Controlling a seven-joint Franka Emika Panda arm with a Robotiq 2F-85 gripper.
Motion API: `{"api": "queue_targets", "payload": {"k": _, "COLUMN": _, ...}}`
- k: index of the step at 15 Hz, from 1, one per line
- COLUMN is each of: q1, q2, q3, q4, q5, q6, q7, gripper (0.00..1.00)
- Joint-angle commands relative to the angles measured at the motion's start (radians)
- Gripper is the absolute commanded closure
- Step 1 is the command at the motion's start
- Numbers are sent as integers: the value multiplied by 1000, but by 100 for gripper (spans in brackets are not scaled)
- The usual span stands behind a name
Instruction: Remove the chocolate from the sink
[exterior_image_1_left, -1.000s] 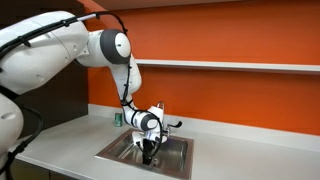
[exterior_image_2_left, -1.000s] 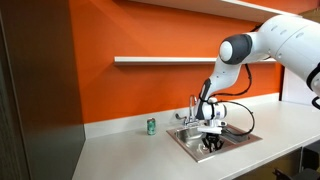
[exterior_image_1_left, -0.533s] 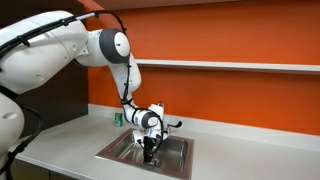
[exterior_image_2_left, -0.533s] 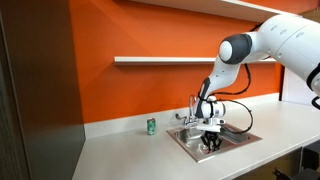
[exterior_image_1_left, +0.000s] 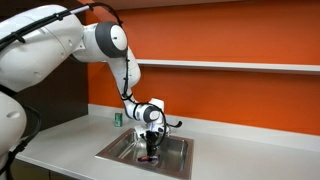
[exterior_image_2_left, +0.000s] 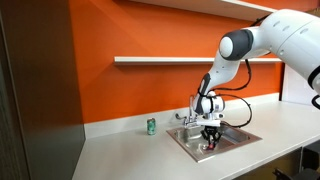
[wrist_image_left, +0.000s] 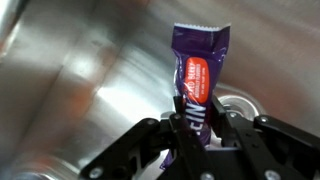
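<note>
The chocolate (wrist_image_left: 196, 85) is a purple wrapped bar with a red-orange label. In the wrist view it stands upright between my gripper's (wrist_image_left: 198, 128) two fingers, which are shut on its lower end. Below it lie the steel sink (wrist_image_left: 70, 70) floor and the round drain (wrist_image_left: 243, 104). In both exterior views my gripper (exterior_image_1_left: 150, 148) (exterior_image_2_left: 211, 138) hangs inside the sink (exterior_image_1_left: 116, 154) (exterior_image_2_left: 241, 136), pointing down. The chocolate shows as a small reddish bit at its tips (exterior_image_1_left: 150, 158) (exterior_image_2_left: 210, 147).
A chrome tap (exterior_image_1_left: 172, 125) (exterior_image_2_left: 191, 108) stands at the sink's back edge. A small green can (exterior_image_1_left: 117, 119) (exterior_image_2_left: 151, 126) sits on the grey counter (exterior_image_1_left: 60, 135) (exterior_image_2_left: 120, 150) beside the sink. An orange wall with a shelf (exterior_image_2_left: 160, 60) rises behind.
My arm has risen a little and the gripper has lifted within the sink, with the chocolate in its fingers.
</note>
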Motion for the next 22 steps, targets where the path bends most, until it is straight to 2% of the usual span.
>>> {"api": "queue_targets", "payload": {"k": 1, "q1": 5, "q2": -81, "q3": 0, "q4": -55, "q5": -42, "q6": -6, "q7": -57, "gripper": 93}}
{"api": "queue_targets", "payload": {"k": 6, "q1": -28, "q2": -159, "q3": 52, "q4": -120, "q5": -78, "q6": 35, "q7": -266, "gripper": 93}}
{"api": "queue_targets", "payload": {"k": 10, "q1": -28, "q2": -228, "q3": 76, "q4": -197, "q5": -128, "q6": 105, "q7": -416, "gripper": 93}}
{"api": "queue_targets", "payload": {"k": 15, "q1": -58, "q2": -326, "q3": 147, "q4": -288, "q5": -147, "q6": 125, "q7": -618, "gripper": 93}}
{"api": "queue_targets", "payload": {"k": 22, "q1": -48, "q2": -467, "q3": 205, "q4": -391, "q5": -160, "q6": 111, "q7": -775, "gripper": 93}}
